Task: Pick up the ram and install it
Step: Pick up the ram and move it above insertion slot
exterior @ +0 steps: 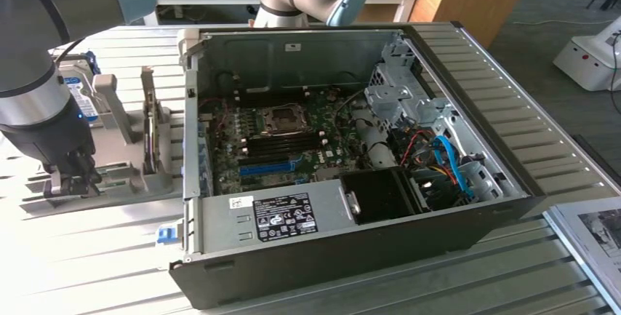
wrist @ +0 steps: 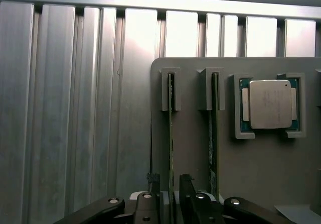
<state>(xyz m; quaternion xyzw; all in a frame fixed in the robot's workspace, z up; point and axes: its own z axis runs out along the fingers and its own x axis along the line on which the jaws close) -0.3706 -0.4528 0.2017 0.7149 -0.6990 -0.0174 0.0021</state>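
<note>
Ram (wrist: 170, 133) stood edge-up in grey holder (wrist: 193, 148) at exterior view's left, outside computer case (exterior: 339, 257). Gripper (wrist: 169, 184) straddled ram, jaws apart, unclamped. Judged: pickup not yet done; install into motherboard (exterior: 233, 156) outstanding.

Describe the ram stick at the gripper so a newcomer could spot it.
At the exterior view's left of the open computer case lies a grey holder tray. The ram stands edge-on in its slot, straddled by the gripper; its twin stick stands nearer the silver processor.
</note>
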